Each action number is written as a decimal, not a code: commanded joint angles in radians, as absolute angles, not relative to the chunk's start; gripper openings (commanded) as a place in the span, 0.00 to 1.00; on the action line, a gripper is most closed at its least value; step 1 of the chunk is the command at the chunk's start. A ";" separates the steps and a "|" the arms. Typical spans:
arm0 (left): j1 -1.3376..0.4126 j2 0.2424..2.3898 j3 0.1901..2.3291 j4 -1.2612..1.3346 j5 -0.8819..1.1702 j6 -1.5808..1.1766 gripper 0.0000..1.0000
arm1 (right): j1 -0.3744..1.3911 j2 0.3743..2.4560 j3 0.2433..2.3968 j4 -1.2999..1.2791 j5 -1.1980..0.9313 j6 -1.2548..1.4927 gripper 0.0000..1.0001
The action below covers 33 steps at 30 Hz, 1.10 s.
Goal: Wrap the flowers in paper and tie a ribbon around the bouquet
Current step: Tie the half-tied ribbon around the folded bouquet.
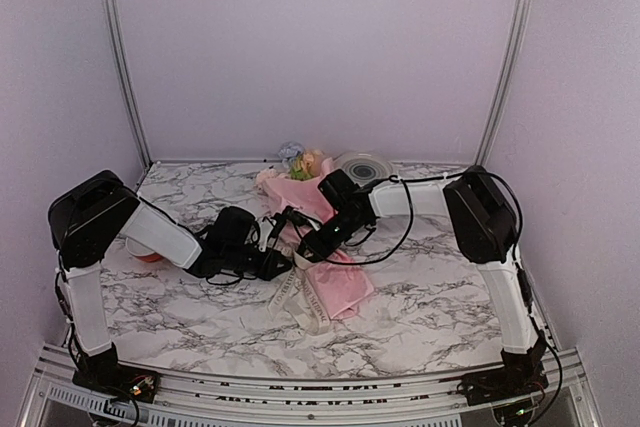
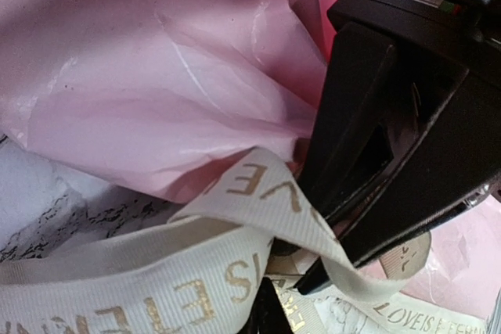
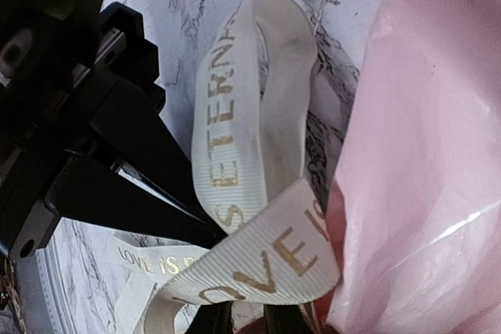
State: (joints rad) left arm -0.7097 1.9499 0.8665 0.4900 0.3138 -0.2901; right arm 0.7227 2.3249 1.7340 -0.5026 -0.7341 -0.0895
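Left claw (image 3: pixel 210 232) is pressed together on the ribbon (image 3: pixel 235 131); the right claw (image 2: pixel 313 260) has ribbon between its fingers, though I cannot tell if it grips. The paper (image 1: pixel 345 282) already wraps the flowers (image 1: pixel 305 162), lying mid-way across the counter (image 1: pixel 420 317). The tie looks loose and unfinished.

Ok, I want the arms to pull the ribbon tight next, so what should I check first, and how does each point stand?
1. Left gripper shut on the ribbon: ok.
2. Right gripper gripping the ribbon: cannot tell; its tips are at the ribbon.
3. Paper wrapped around the flowers: ok, blooms show at the far end.
4. Ribbon passed fully around the paper: cannot tell, the grippers hide that spot.
5. Ribbon tails free: ok, they lie loose on the table.
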 commanded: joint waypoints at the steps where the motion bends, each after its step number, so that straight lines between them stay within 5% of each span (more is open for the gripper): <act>1: -0.690 1.970 0.830 0.540 0.328 -0.313 0.00 | 0.745 2.360 1.738 -0.578 -0.729 -0.167 0.15; 9: -0.690 1.989 0.862 0.555 0.376 -0.298 0.00 | 0.760 2.370 1.723 -0.514 -0.742 -0.124 0.16; 30: -0.687 1.997 0.874 0.595 0.379 -0.318 0.00 | 0.753 2.325 1.696 -0.459 -0.809 -0.095 0.00; 33: -0.686 1.941 0.830 0.595 0.363 -0.288 0.06 | 0.733 2.287 1.677 -0.418 -0.811 -0.067 0.00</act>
State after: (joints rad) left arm -0.6918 1.9942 0.8677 0.5850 0.3878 -0.3233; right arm 0.7155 2.3299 1.7103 -0.4522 -0.7544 -0.0753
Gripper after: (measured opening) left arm 0.023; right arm 0.006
